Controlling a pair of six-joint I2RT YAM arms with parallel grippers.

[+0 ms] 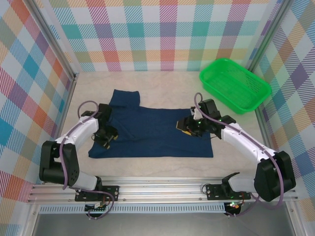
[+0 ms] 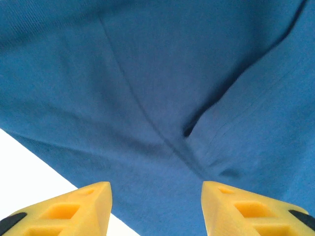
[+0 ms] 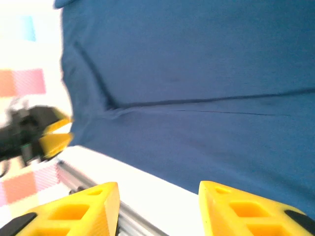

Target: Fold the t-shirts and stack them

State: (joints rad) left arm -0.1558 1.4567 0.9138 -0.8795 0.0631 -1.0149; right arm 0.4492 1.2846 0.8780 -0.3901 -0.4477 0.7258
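Pastel plaid walls (image 1: pixel 167 34) in pink, teal, yellow and orange enclose a pale beige tabletop (image 1: pixel 162 81) under bright, even light, with aluminium rails (image 1: pixel 162 189) along its near edge.

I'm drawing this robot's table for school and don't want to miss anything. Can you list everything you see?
t-shirt: one, dark navy blue, spread flat in the middle of the table, one sleeve sticking out toward the back left
basket: one, green plastic mesh, back right corner of the table, nothing inside
table: one, pale beige, under everything
walls: colourful checked pattern, around the back and both sides
rail: silver metal, along the near edge
left arm: one, white and black, reaching over the shirt's left side
right arm: one, white and black, reaching over the shirt's right side
left gripper: yellow fingers, open, over the shirt
right gripper: yellow fingers, open, over the shirt's edge
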